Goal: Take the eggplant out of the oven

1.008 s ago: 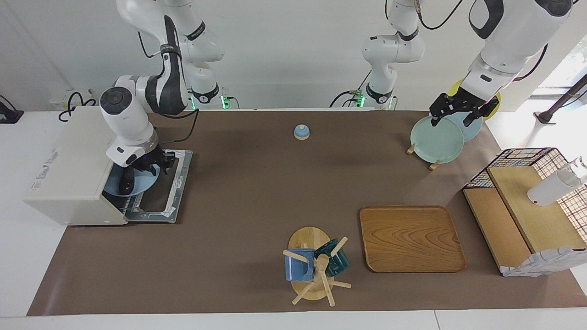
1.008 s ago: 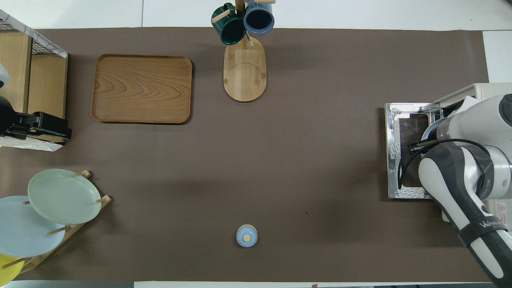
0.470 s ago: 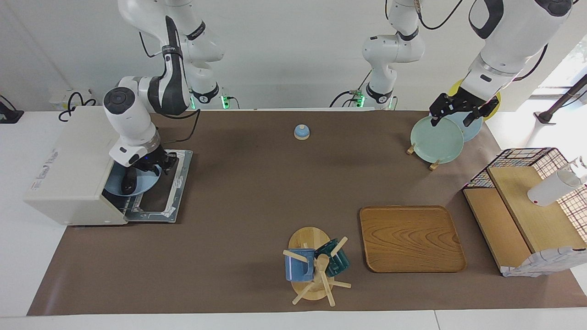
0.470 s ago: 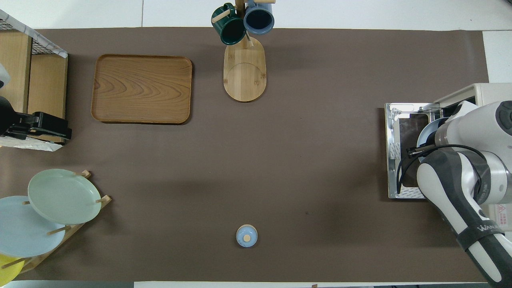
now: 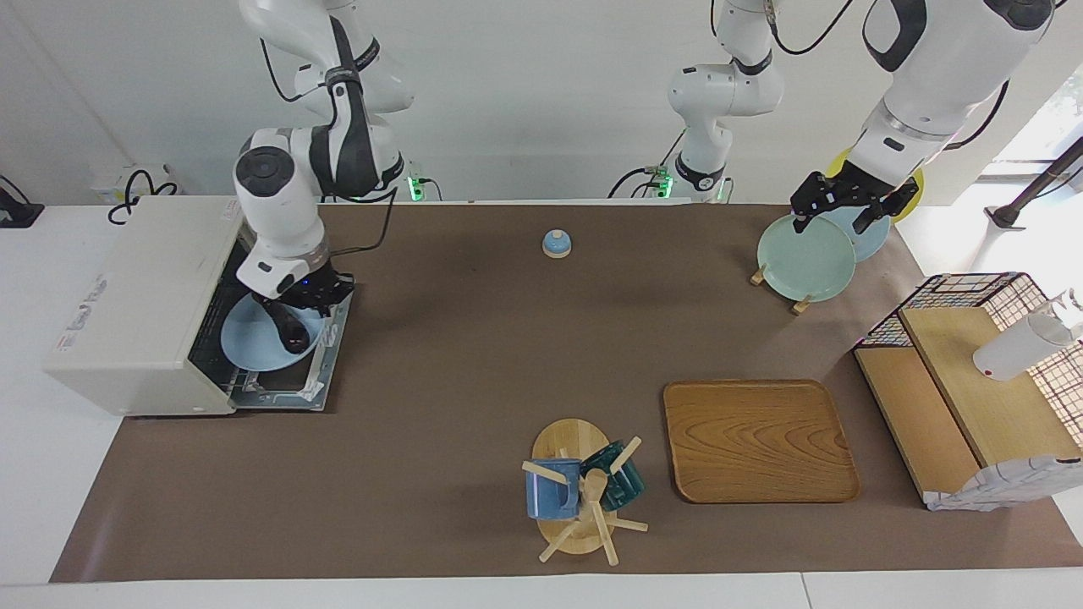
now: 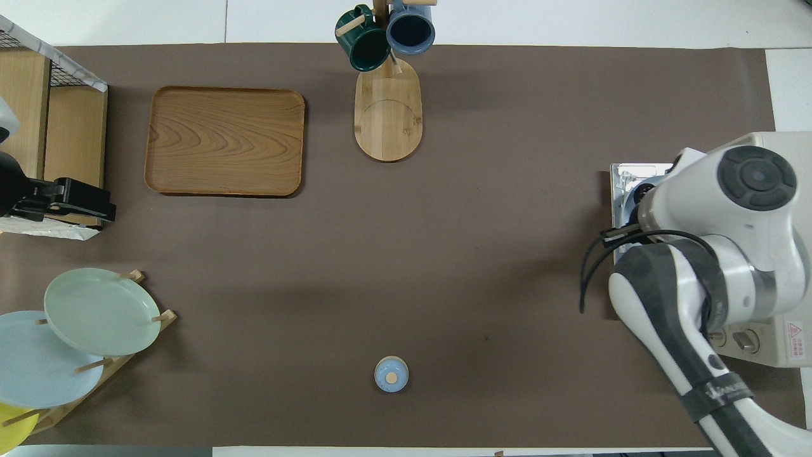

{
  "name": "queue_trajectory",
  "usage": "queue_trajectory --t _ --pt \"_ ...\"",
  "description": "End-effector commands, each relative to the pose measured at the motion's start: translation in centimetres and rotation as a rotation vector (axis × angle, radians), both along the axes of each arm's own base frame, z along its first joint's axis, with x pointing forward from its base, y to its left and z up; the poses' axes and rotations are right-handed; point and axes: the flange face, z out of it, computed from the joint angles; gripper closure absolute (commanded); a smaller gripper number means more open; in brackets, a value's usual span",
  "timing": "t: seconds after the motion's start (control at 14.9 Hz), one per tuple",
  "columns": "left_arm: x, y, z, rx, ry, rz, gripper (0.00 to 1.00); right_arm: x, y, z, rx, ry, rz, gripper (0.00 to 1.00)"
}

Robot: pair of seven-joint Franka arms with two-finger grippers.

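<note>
Facing view: cream-white boxy toaster oven (image 5: 135, 304) at nine o'clock, door (image 5: 326, 359) dropped flat.
Over that door, the right gripper (image 5: 292, 326) is clamped on the rim of a pale blue round plate, with the slender dark purple eggplant (image 5: 290, 331) seen against it. At two o'clock, the left gripper (image 5: 838, 207) hangs wide open over a pale green plate (image 5: 804, 258).

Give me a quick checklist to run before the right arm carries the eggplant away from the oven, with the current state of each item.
1. Oven door down: ok.
2. Right gripper shut on eggplant: no, on the plate rim.
3. Eggplant lifted free of the blue plate: cannot tell.
4. Plate out over the open door, not deep inside: ok.
5. Left gripper waiting open over the plate rack, away from the oven: ok.
6. Wooden tray bare for a set-down: ok.
</note>
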Motion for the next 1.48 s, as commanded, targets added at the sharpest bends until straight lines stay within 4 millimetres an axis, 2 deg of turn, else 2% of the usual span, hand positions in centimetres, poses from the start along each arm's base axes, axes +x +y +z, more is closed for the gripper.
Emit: queue_trajectory --t 0.0,0.2,0.27,0.4,0.54,0.6,0.74,0.87,1.08,1.14,1.28,1.41 --pt "-0.3 0.4 0.3 0.018 0.0 0.004 0.0 0.6 11.7 3.5 -0.024 -0.032 -0.025 1.0" --pt "-0.3 0.6 0.3 0.017 -0.002 0.007 0.0 -0.9 25.0 3.5 -0.047 -0.059 -0.101 1.0" --pt "-0.3 0.7 0.3 0.017 -0.002 0.009 0.0 -0.9 29.8 2.8 -0.076 -0.044 -0.124 1.0" --pt "-0.3 0.9 0.3 0.017 -0.002 0.015 0.0 -0.8 36.0 1.0 -0.104 -0.045 -0.197 1.0" --pt "-0.2 1.7 0.1 0.018 0.001 0.029 0.0 -2.2 41.1 -1.4 -0.057 -0.092 -0.217 1.0" --pt "-0.3 1.9 0.1 0.018 0.003 0.032 0.0 -2.6 42.4 -1.9 -0.019 -0.112 -0.234 1.0" --pt "-0.5 1.9 -0.1 0.018 0.006 0.033 0.0 -2.8 43.6 -2.8 0.035 -0.141 -0.235 1.0" --pt "-0.5 2.0 -0.2 0.018 0.008 0.035 0.0 -3.6 43.6 -5.7 0.045 -0.14 -0.216 1.0" --pt "-0.4 2.5 -0.2 0.018 0.008 0.044 0.0 -4.4 43.1 -7.8 0.095 -0.16 -0.209 1.0" --pt "-0.5 2.5 -0.1 0.018 0.006 0.044 0.0 -4.3 43.3 -7.9 0.128 -0.167 -0.218 1.0" --pt "-0.5 2.5 -0.1 0.018 0.006 0.044 0.0 -3.4 43.5 -6.6 0.198 -0.15 -0.27 0.85" --pt "-0.5 2.5 -0.1 0.018 0.005 0.044 0.0 -1.7 43.4 -3.5 0.236 -0.181 -0.282 0.82"
